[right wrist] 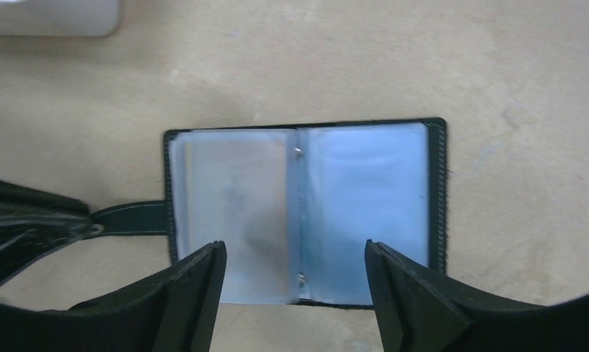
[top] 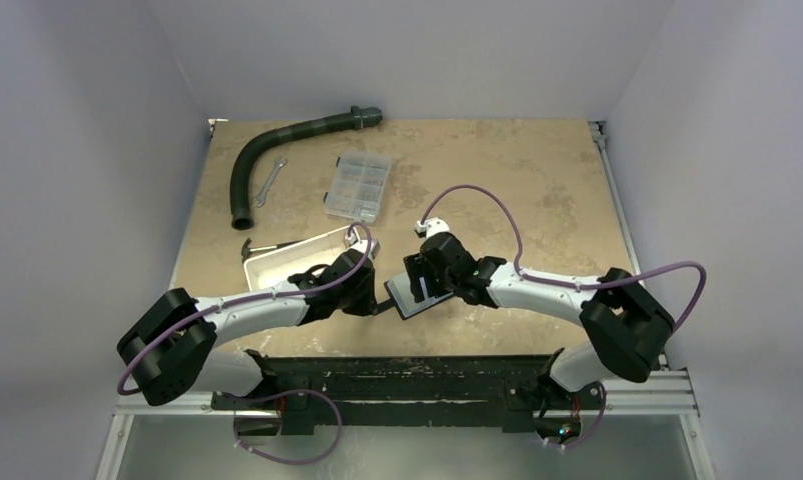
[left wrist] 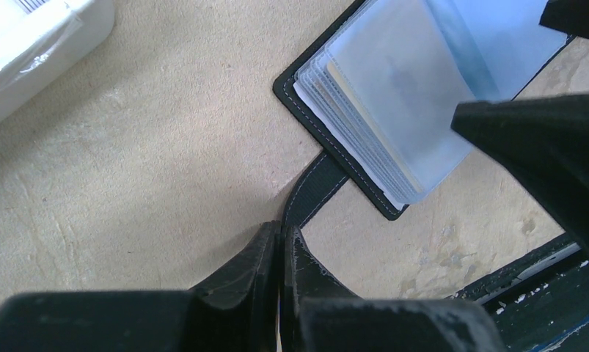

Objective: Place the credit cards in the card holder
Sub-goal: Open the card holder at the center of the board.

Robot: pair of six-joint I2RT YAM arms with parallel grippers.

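Tabletop [top: 537,170] beige, walls [top: 67,150] pale (card holder [right wrist: 302,209] open)

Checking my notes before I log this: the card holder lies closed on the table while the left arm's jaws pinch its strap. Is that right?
Not quite. The card holder lies open, its clear sleeves showing, as the right wrist view shows. The jaws of the left gripper do pinch its strap.

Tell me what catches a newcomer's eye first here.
The black card holder lies open near the front edge of the table, its clear sleeves showing. The left gripper is shut on its strap, while the right gripper hangs open over the pages. At the far left lies a curved black hose.
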